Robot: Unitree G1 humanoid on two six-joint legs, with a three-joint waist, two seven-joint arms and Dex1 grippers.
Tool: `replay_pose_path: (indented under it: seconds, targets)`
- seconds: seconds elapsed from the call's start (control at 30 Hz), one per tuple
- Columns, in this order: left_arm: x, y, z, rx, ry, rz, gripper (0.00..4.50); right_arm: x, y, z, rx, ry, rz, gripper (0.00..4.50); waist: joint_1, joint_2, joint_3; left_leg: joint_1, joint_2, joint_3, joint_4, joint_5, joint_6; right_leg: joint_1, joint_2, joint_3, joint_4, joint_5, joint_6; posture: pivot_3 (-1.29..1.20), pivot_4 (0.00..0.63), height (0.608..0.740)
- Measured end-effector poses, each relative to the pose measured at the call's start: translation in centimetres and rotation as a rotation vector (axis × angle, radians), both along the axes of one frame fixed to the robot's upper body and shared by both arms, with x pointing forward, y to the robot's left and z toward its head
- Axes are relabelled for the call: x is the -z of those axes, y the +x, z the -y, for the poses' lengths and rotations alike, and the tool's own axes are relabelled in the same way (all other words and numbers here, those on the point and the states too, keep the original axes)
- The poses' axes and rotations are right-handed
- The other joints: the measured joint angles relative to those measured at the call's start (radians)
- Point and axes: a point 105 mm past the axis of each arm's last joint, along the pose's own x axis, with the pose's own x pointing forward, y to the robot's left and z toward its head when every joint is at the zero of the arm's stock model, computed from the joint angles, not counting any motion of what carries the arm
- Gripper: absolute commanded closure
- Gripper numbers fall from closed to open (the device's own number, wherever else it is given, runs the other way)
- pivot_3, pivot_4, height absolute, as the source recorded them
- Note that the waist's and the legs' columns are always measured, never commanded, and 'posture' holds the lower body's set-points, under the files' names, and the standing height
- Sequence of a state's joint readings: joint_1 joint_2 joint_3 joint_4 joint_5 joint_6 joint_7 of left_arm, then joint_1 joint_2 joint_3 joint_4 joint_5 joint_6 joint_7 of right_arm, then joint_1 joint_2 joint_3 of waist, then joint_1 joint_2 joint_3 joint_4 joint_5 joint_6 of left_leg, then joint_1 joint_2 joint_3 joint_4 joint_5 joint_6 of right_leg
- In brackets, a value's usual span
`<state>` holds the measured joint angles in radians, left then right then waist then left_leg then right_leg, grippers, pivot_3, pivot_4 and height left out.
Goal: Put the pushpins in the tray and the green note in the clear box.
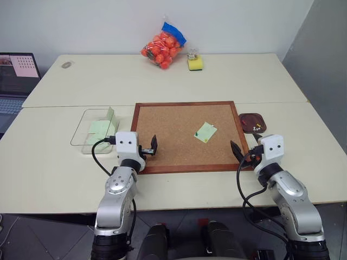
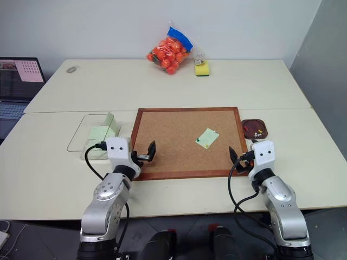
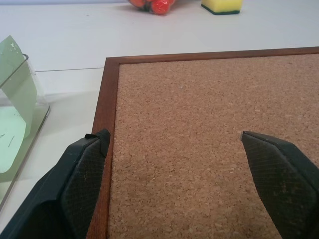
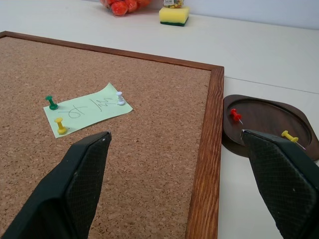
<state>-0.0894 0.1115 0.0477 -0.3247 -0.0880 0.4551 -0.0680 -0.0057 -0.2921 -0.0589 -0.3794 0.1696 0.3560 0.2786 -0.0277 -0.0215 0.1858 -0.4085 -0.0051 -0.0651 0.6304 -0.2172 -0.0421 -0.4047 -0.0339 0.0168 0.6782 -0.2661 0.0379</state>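
On the far left a laptop (image 1: 13,81) sits open at the table's edge; its screen is too small to read. Next comes the clear box (image 1: 81,135), already holding pale green notes, one lying flat and another leaning against its wall, so it looks like the sorting has a head start. The left gripper (image 1: 147,149) hovers level over the near left corner of the corkboard (image 2: 162,135) with its fingers spread wide and nothing between them; I judge it is simply parked, ready. In the middle of the cork, the green note (image 4: 87,110) is pinned down by three pushpins: a green pin (image 4: 50,102), a yellow pin (image 4: 60,126) and a white pin (image 4: 119,97); a pen scribble crosses the paper, but I cannot make words of it. The pins must come out before the note is free. The right gripper (image 1: 243,153) waits at the board's near right corner, fingers likewise wide apart and empty, close to both pins and dish. Just beside the frame lies the tray (image 4: 299,124), already holding a red pin (image 4: 235,115) and another yellow one; at the back sit a bag of orange fruit (image 1: 162,46) and a sponge (image 1: 195,63).
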Motion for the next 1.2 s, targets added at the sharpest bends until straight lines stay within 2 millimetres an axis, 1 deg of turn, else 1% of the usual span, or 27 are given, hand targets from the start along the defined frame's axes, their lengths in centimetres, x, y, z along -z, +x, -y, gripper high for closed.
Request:
replay_pose_path:
  seconds: [0.47,0.7,0.9,0.97,1.03,1.07,1.2]
  targets:
    - [0.0,0.0,0.1,0.010,-0.010,0.000,0.03,-0.3,0.1,-0.1,-0.001,0.001,0.019,0.08,0.000,0.000,0.000,0.000,0.000,0.000,0.000,0.000,0.000,0.000,0.000,0.000,0.000,0.000,0.000,0.00,0.150,0.740]
    - [-0.4,0.1,0.0,0.015,-0.018,0.011,0.03,-0.4,0.1,-0.1,0.003,0.003,0.023,0.08,0.000,0.000,0.000,0.000,0.000,0.000,0.000,0.000,0.000,0.000,0.000,0.000,0.000,0.000,0.000,0.00,0.150,0.740]
    - [-1.2,0.5,0.5,0.069,-0.010,0.034,0.03,-0.6,0.2,0.0,0.012,0.003,0.029,0.08,0.000,0.000,0.000,0.000,0.000,0.000,0.000,0.000,0.000,0.000,0.000,0.000,0.000,0.000,0.000,0.00,0.150,0.740]
    - [-1.2,0.4,1.1,0.131,-0.003,0.030,0.03,-0.7,0.3,-0.1,0.010,0.003,0.034,0.08,0.000,0.000,0.000,0.000,0.000,0.000,0.000,0.000,0.000,0.000,0.000,0.000,0.000,0.000,0.000,0.00,0.150,0.740]
    - [-1.3,0.4,1.4,0.163,-0.001,0.032,0.40,-0.8,0.3,-0.1,0.010,0.003,0.035,0.00,0.000,0.000,0.000,0.000,0.000,0.000,0.000,0.000,0.000,0.000,0.000,0.000,0.000,0.000,0.000,0.00,0.150,0.740]
    - [-1.4,0.5,1.7,0.188,-0.001,0.032,0.51,-0.8,0.3,-0.1,0.009,0.003,0.036,0.00,0.000,0.000,0.000,0.000,0.000,0.000,0.000,0.000,0.000,0.000,0.000,0.000,0.000,0.000,0.000,0.00,0.150,0.740]
    - [-2.0,0.7,2.7,0.293,0.004,0.042,1.35,-1.2,0.6,-0.2,0.000,-0.003,0.047,0.00,-0.001,0.000,0.000,0.000,0.000,0.000,0.000,0.000,0.000,0.000,0.000,0.000,0.000,0.000,0.000,0.00,0.150,0.740]
